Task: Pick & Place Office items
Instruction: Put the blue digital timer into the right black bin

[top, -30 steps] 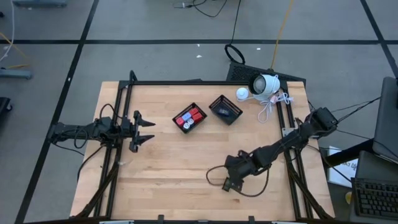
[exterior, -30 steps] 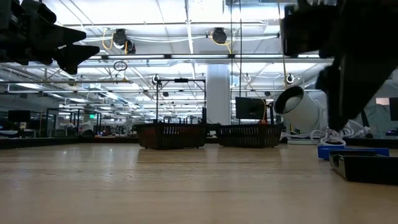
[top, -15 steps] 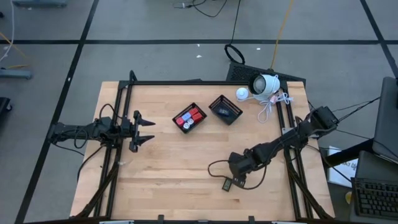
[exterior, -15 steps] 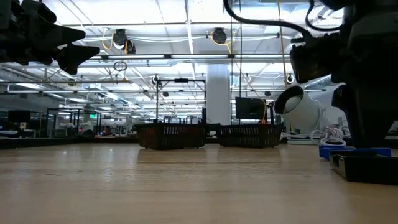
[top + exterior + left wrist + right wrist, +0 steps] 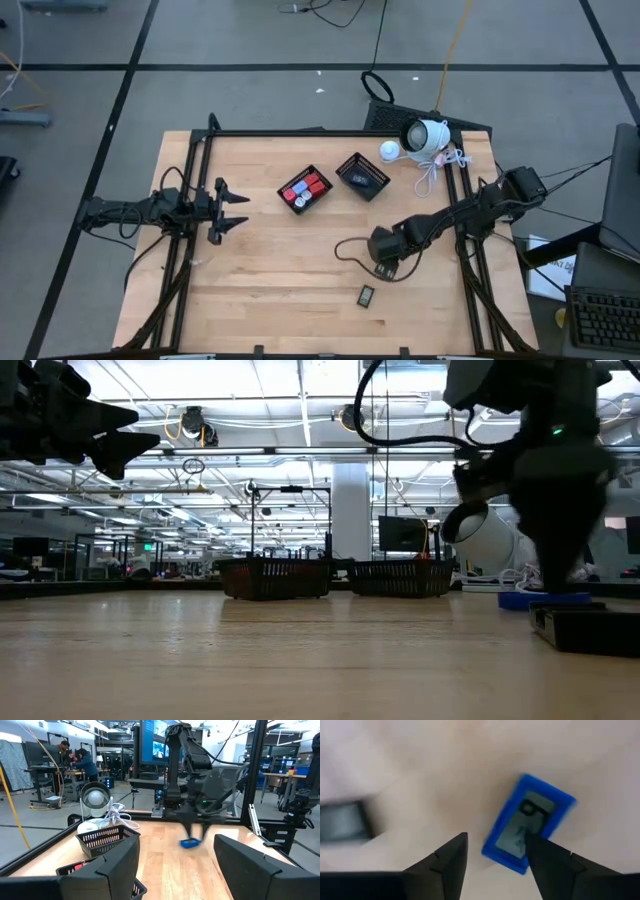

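A flat blue-rimmed rectangle with a grey face (image 5: 529, 822) lies on the wooden table; it also shows in the left wrist view (image 5: 190, 842) and the low view (image 5: 530, 600). My right gripper (image 5: 496, 840) hangs open just above it, pointing steeply down (image 5: 384, 265); a gap shows between the fingers and the piece (image 5: 195, 827). A dark flat rectangle (image 5: 366, 295) lies nearer the front edge. Red blocks (image 5: 306, 187) rest in a black mesh basket (image 5: 282, 190). My left gripper (image 5: 240, 210) waits open at the table's left.
A second black mesh basket (image 5: 341, 168) holding dark pieces stands beside the first at the far middle. A white desk lamp (image 5: 425, 135) with a coiled white cable (image 5: 432, 172) sits at the far right corner. Bare wood lies between the arms (image 5: 290, 270).
My right gripper has gone toward the table's far edge and a little down, tipping steeper. The dark flat rectangle it stood over a second ago now lies uncovered near the front edge, and the gripper hangs over the blue-rimmed rectangle.
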Action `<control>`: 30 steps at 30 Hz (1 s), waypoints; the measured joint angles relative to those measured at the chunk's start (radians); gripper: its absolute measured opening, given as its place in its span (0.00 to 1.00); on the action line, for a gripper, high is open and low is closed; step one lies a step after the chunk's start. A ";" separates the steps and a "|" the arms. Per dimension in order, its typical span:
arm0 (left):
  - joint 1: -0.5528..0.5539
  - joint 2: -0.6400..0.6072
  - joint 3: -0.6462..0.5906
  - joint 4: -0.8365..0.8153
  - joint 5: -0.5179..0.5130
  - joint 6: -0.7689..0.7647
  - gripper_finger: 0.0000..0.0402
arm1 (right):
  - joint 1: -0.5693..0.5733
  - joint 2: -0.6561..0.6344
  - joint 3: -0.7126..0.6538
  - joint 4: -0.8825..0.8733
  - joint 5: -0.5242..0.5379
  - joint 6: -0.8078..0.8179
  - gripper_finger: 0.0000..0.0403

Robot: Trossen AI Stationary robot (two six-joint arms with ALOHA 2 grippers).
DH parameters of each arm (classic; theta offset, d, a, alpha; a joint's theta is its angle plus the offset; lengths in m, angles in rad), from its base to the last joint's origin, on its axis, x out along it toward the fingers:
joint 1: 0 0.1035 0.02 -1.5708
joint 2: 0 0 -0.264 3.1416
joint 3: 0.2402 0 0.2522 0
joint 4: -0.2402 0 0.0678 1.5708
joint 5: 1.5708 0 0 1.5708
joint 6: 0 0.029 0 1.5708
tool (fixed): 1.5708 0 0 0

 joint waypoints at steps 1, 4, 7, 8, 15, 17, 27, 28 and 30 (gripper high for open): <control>0.000 0.000 0.000 0.000 0.000 0.000 0.63 | -0.007 -0.007 0.000 -0.008 0.043 -0.003 0.47; 0.000 0.000 0.000 -0.001 0.000 0.000 0.63 | -0.026 -0.015 0.000 -0.008 0.159 -0.009 0.46; 0.000 0.000 0.000 -0.001 0.000 0.000 0.65 | -0.037 -0.013 0.000 0.015 0.215 -0.011 0.46; 0.000 0.000 0.000 -0.001 0.000 0.000 0.66 | -0.040 -0.014 0.000 0.028 0.228 -0.017 0.46; 0.000 0.000 0.000 0.000 0.000 0.000 0.69 | -0.064 -0.014 0.001 0.009 0.227 -0.191 0.45; 0.000 0.000 0.000 0.001 0.000 0.000 0.70 | -0.068 -0.014 0.001 -0.024 0.227 -0.190 0.44; 0.000 0.000 0.000 0.000 0.000 0.000 0.67 | -0.047 -0.021 0.003 -0.137 0.198 -0.084 0.44; 0.000 0.000 0.000 0.000 0.000 0.000 0.66 | -0.040 -0.021 0.003 -0.133 0.198 -0.080 0.44; 0.000 0.000 0.000 0.000 0.000 0.000 0.65 | -0.024 -0.021 0.003 -0.133 0.201 -0.079 0.44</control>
